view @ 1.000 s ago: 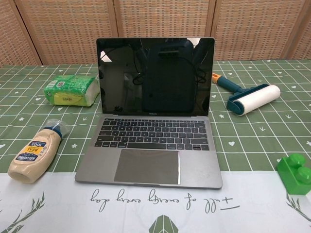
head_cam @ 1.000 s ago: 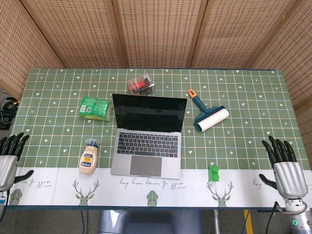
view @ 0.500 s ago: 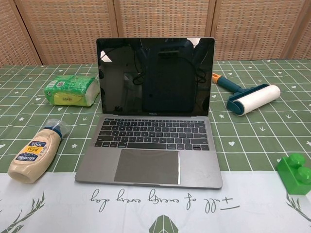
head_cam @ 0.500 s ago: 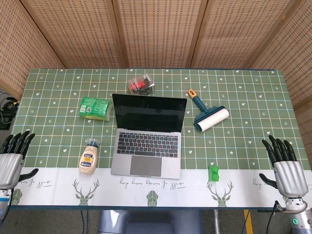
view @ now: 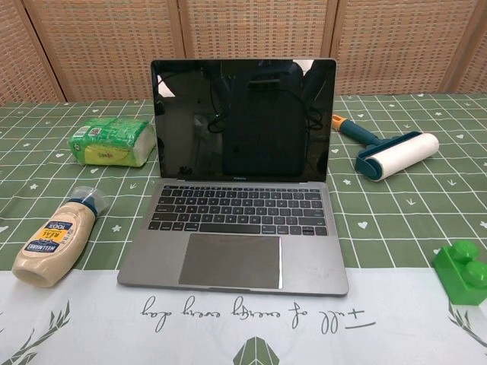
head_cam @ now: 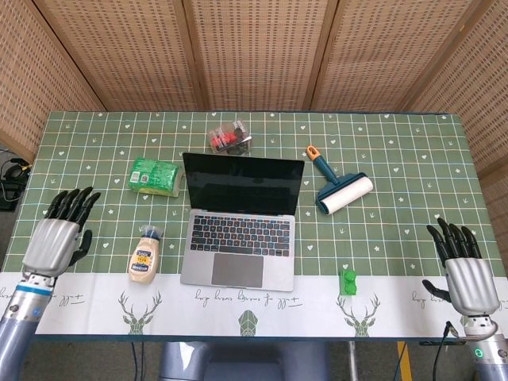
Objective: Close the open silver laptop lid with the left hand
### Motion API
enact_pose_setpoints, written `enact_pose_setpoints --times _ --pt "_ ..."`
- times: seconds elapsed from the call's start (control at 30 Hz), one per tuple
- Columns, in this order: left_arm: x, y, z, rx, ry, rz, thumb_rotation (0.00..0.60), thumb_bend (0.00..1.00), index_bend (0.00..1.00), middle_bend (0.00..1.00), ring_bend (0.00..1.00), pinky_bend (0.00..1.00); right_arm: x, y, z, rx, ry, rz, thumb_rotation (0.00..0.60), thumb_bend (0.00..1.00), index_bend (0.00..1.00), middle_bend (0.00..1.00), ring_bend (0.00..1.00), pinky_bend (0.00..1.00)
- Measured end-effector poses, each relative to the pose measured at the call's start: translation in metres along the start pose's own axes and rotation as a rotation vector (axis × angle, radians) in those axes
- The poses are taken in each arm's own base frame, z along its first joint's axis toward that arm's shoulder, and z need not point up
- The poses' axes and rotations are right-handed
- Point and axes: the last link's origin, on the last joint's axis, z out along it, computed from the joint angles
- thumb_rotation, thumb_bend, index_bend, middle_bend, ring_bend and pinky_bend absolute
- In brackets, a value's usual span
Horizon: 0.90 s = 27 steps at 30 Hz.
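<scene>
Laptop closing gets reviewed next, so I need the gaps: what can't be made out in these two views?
- Both hands: outside the chest view entirely.
- Right hand: head view's bottom edge cuts off the arm.
- Clear box: hidden behind the laptop screen in chest view; contents too small in head view.
- Lid's back: unseen.

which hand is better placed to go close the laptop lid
Left. The left hand is open over the table, beside the mayonnaise bottle and nearer the laptop; the right hand sits at the far front corner.

Silver laptop (head_cam: 240, 223) — lid open, dark screen upright — lies flat on the table (head_cam: 397, 198), just right of the mayonnaise bottle (head_cam: 144, 255).
</scene>
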Motion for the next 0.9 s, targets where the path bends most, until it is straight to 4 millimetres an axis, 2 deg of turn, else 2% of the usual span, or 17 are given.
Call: enact_pose_setpoints --times 0.17,0.23,0.37,0.57,0.9 --pt "0.014 0.034 0.047 -0.100 -0.015 0.008 0.600 0.98 0.08 0.00 0.00 0.12 -0.002 0.007 0.005 -0.024 -0.020 0.011 0.600 0.06 0.02 0.00 0.00 0.00" --pt "0.018 0.047 0.064 -0.127 -0.023 0.015 0.600 1.00 0.10 0.00 0.00 0.13 -0.002 0.011 0.006 -0.029 -0.028 0.013 0.600 0.06 0.03 0.00 0.00 0.00" --pt "0.029 0.081 0.103 -0.190 -0.028 0.047 0.600 1.00 0.13 0.00 0.01 0.16 -0.002 0.015 0.007 -0.038 -0.034 0.018 0.600 0.06 0.03 0.00 0.00 0.00" --pt "0.034 0.122 0.148 -0.217 -0.061 0.060 0.600 1.00 0.16 0.00 0.06 0.17 0.002 0.022 0.007 -0.051 -0.032 0.043 0.600 0.06 0.03 0.00 0.00 0.00" --pt "0.039 0.180 0.202 -0.225 -0.111 0.098 0.600 1.00 0.16 0.00 0.06 0.17 0.008 0.030 0.007 -0.072 -0.023 0.075 0.600 0.06 0.03 0.00 0.00 0.00"
